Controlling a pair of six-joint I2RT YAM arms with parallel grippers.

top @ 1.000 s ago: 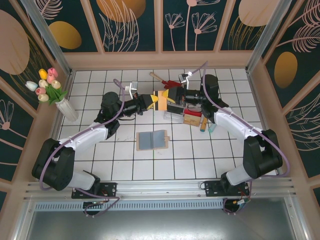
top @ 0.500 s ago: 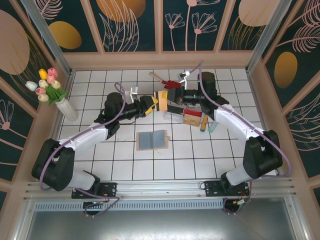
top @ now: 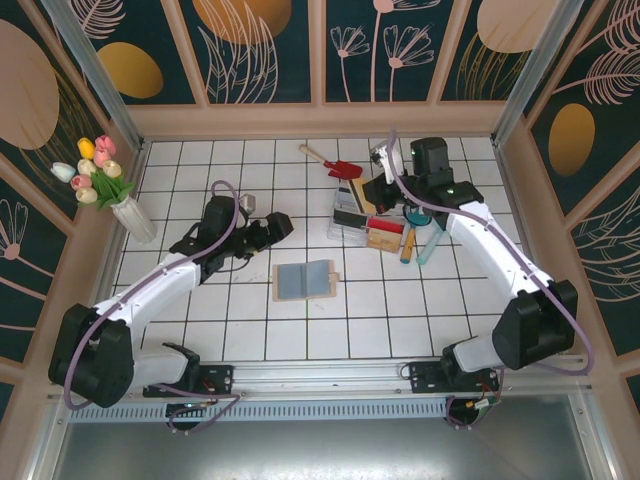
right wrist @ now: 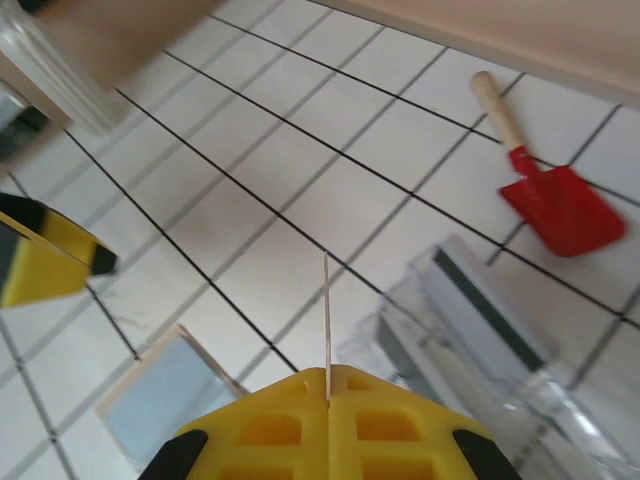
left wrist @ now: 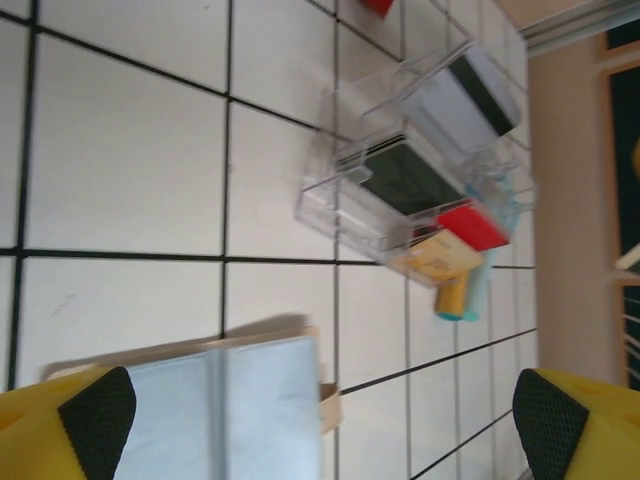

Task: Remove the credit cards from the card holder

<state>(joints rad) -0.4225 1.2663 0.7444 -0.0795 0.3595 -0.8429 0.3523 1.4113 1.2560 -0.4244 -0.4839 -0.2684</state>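
You have a white tiled table carrying the card holder lying open near its middle, a clear tray just behind that to the right, a red shovel farther back, and a vase of tulips by the left wall.

overhead, two wrists; shared card holder

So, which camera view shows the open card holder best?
The top external view. There the card holder lies whole and open on the tiles, with both blue-grey inner panels visible. The left wrist view shows only its upper part, cut off by the bottom edge of the picture. The right wrist view shows a blurred part at the lower left.
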